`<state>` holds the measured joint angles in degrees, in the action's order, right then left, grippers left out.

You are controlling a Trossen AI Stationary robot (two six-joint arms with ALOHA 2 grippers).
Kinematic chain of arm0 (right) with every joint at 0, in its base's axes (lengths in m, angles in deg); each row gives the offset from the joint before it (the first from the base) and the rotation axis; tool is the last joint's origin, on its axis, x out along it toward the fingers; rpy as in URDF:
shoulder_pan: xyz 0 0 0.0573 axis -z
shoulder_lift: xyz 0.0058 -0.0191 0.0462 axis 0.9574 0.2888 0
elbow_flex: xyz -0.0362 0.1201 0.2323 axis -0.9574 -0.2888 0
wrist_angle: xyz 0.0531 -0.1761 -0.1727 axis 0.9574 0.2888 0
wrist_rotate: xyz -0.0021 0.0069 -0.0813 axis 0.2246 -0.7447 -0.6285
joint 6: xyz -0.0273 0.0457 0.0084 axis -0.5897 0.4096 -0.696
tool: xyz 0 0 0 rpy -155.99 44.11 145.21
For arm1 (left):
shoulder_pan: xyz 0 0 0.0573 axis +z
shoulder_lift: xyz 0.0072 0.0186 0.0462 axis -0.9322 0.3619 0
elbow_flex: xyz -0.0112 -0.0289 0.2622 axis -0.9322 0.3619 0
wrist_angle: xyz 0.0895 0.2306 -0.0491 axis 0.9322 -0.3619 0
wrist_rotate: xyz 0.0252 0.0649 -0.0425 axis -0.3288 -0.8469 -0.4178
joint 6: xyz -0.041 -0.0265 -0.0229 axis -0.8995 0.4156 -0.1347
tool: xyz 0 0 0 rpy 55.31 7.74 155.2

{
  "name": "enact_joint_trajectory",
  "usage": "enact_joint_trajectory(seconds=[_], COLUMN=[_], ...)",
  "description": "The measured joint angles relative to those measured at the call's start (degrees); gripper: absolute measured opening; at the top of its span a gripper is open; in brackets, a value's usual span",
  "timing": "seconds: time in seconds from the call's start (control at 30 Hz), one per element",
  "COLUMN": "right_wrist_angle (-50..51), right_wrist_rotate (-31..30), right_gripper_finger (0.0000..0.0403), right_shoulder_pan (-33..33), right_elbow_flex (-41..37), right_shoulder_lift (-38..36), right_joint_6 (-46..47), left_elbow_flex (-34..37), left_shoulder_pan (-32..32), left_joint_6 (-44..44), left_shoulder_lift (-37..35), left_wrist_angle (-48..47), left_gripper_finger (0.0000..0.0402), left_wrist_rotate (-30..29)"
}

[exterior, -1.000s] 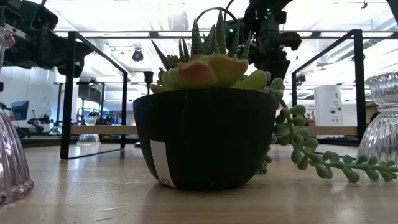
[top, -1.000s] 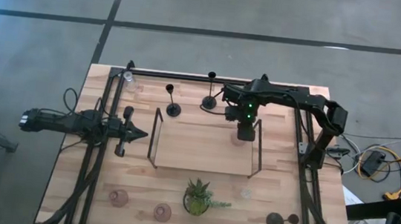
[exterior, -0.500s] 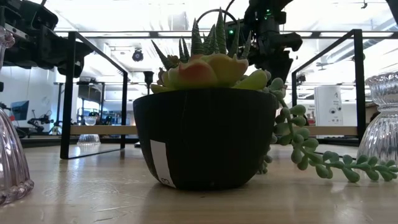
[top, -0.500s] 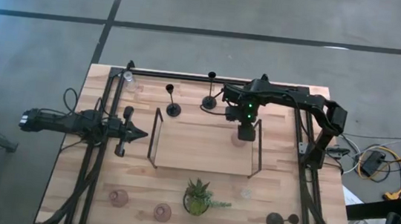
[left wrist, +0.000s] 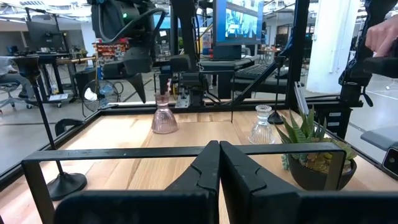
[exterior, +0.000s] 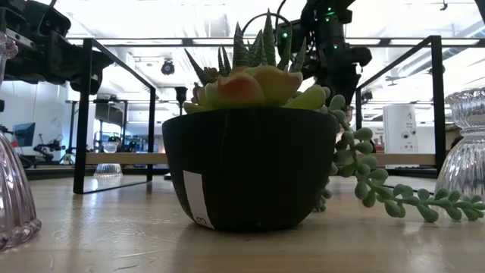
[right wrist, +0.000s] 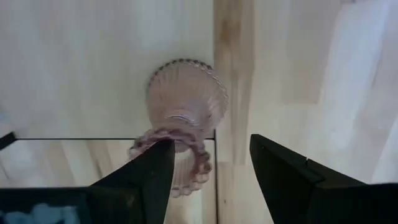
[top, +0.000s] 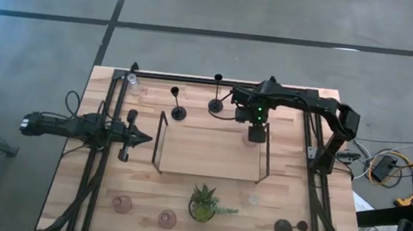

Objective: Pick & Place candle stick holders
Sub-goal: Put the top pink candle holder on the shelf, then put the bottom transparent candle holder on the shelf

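A pink glass candle stick holder (right wrist: 185, 106) stands upright on the far right corner of the wooden tray (top: 203, 152). My right gripper (right wrist: 211, 144) hangs over it, pointing down and open, with one finger over the holder's top (left wrist: 163, 99) and the other off to the side. Two black thin-stemmed holders (top: 178, 112) (top: 215, 104) stand on their round bases beyond the tray's far edge. At the table's left my left gripper (top: 143, 136) is level and shut on nothing.
A green potted plant (top: 205, 204) sits near the front edge. Two pink holders (top: 122, 203) (top: 168, 219) stand to its left, and a clear one (top: 253, 199) and a black one (top: 283, 229) to its right. Another clear holder (top: 131, 79) is at the far left corner.
My right gripper has opened above the tray's far right corner, and its head has tipped a little and moved slightly to the right. The pink holder stays standing on the tray.
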<state>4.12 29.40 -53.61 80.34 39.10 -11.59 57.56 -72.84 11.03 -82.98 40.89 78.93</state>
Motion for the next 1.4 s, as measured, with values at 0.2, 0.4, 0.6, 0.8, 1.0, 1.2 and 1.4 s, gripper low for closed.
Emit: enact_joint_trajectory(seconds=[0.2, 0.4, 0.6, 0.8, 1.0, 1.2, 1.4], right_wrist_angle=[-0.11, -0.23, -0.23, 0.25, 1.38, 1.27, 0.47], right_wrist_rotate=[1.42, 3.26, 3.32, 3.29, 9.10, 17.87, 19.51], right_gripper_finger=[0.0203, 0.0203, 0.0203, 0.0203, 0.0186, 0.0161, 0.0149], right_shoulder_pan=[-0.04, -0.12, -0.10, -0.21, -2.24, -9.22, -21.66], right_elbow_flex=[0.00, 0.00, 0.04, 1.28, 4.59, 5.47, 5.35], right_shoulder_lift=[-1.31, -2.03, -3.50, -5.83, -9.95, -13.38, -14.36], right_joint_6=[0.21, 0.80, 1.43, 3.31, 5.15, 10.83, 20.10], left_elbow_flex=[0.00, 0.00, 0.00, 0.00, 0.00, 0.00, 0.00], left_shoulder_pan=[0.02, 0.00, 0.01, 0.00, 0.02, 0.00, 0.01], left_joint_6=[0.00, 0.00, 0.00, 0.00, 0.00, 0.00, 0.00], left_shoulder_lift=[-0.01, 0.00, -0.01, 0.00, -0.02, -0.02, 0.00], left_wrist_angle=[0.10, 0.15, 0.20, 0.23, 0.24, 0.24, 0.24], left_gripper_finger=[0.0014, 0.0014, 0.0014, 0.0014, 0.0014, 0.0014, 0.0014], left_wrist_rotate=[0.00, 0.00, -0.02, -0.02, -0.02, -0.02, -0.02])
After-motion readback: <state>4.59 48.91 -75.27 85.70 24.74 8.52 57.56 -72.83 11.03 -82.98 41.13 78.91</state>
